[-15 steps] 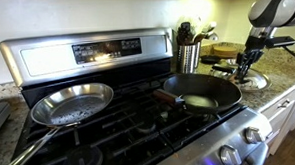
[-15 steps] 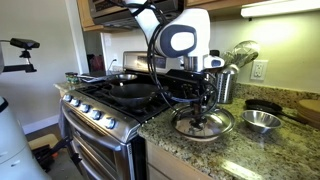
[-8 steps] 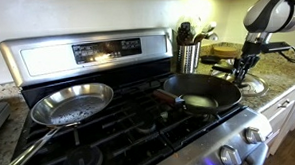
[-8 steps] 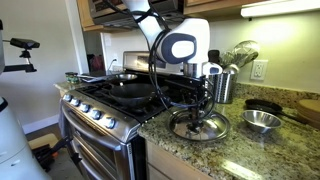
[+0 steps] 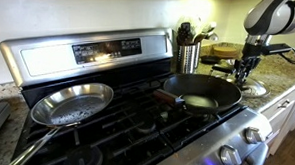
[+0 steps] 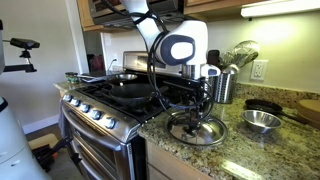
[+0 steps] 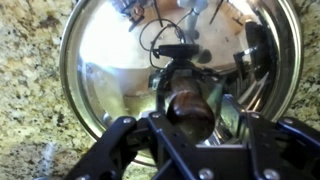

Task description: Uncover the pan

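The pan (image 5: 200, 90), black inside with a reddish-brown handle, sits uncovered on the stove's front burner; it also shows in an exterior view (image 6: 130, 90). The round shiny lid (image 5: 254, 84) lies flat on the granite counter beside the stove (image 6: 197, 128). My gripper (image 5: 247, 70) hangs just above the lid (image 6: 195, 112). In the wrist view the lid (image 7: 110, 60) fills most of the frame. Its dark knob (image 7: 188, 100) sits between my open fingers (image 7: 190, 118), with gaps on both sides.
A shiny steel skillet (image 5: 73, 104) sits on another burner. A utensil holder (image 5: 189, 57) stands at the back of the counter. A metal bowl (image 6: 262, 121) and a small dark pan (image 6: 266, 106) lie beyond the lid. The counter edge runs close to the lid.
My gripper and wrist have come down slightly with the lid. The lid has come down onto the counter and the pan has not moved.
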Available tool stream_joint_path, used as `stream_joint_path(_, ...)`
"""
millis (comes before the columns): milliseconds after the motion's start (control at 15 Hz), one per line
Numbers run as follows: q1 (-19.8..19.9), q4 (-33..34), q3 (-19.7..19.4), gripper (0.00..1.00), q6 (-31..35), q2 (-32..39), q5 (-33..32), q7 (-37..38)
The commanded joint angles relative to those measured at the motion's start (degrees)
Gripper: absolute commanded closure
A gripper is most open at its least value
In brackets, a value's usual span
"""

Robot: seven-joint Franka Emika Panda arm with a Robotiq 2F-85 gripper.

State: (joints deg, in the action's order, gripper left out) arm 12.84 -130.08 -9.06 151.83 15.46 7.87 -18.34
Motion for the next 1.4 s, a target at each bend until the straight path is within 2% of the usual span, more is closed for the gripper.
stream_joint_path(0,-0.62,-2.24,-0.56,0.10,-1.77,-4.72,-5.02,3.41)
stream_joint_path(67,-0.70,-2.50,-0.50,0.04,-1.85,-5.55,-5.92,3.69)
stream_joint_path(200,-1.46,-3.73,-0.83,0.00,-1.57,-8.69,-8.91,5.20)
stream_joint_path(600,-2.98,-6.71,0.09,0.00,-3.89,-18.86,-14.00,8.38)
stream_joint_path(867,-4.16,-7.74,1.23,0.00,-7.99,-24.06,-13.82,8.14)
stream_joint_path(1067,-5.07,-8.02,2.33,0.00,-10.29,-26.35,-13.82,7.82)
stream_joint_path(1133,-4.78,-5.78,1.56,0.00,-8.60,-22.93,-12.62,6.42)
stream_joint_path(1333,-5.33,-6.34,2.05,0.00,-9.27,-24.25,-12.64,6.43)
